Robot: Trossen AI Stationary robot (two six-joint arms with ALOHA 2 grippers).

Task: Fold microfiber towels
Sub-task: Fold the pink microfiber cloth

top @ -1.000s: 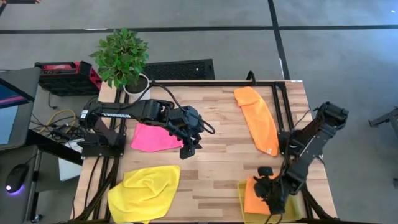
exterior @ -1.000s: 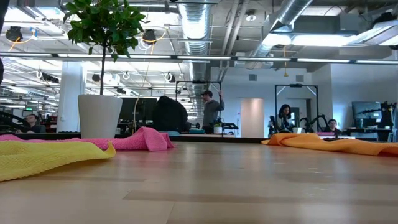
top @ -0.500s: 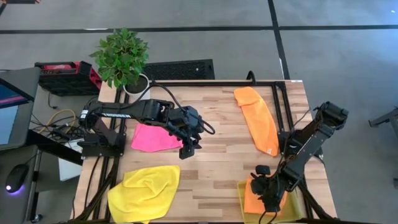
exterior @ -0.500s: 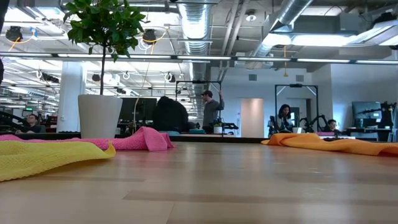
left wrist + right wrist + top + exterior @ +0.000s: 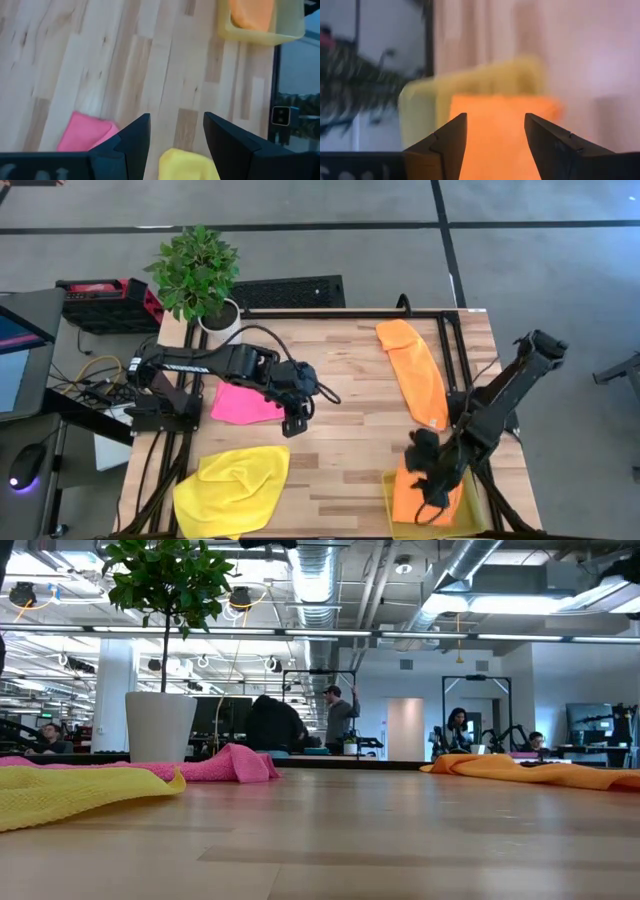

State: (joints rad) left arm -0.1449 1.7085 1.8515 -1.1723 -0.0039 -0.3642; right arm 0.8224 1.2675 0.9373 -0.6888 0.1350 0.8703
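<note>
Towels risk snagging: my right gripper (image 5: 432, 492), fingers apart, hangs over the folded orange towel (image 5: 412, 498) in the tray (image 5: 388, 498), while my left gripper (image 5: 294, 423), also apart, hovers beside the pink towel (image 5: 240, 402).

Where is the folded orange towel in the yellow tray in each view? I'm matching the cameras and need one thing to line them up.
High view: orange towel at bottom right, in the yellow tray, under the right gripper.
Low view: not in it.
Left wrist view: upper right corner, in the tray.
Right wrist view: centre, between that gripper's open fingers.
Shared landmark: the yellow tray.
</note>
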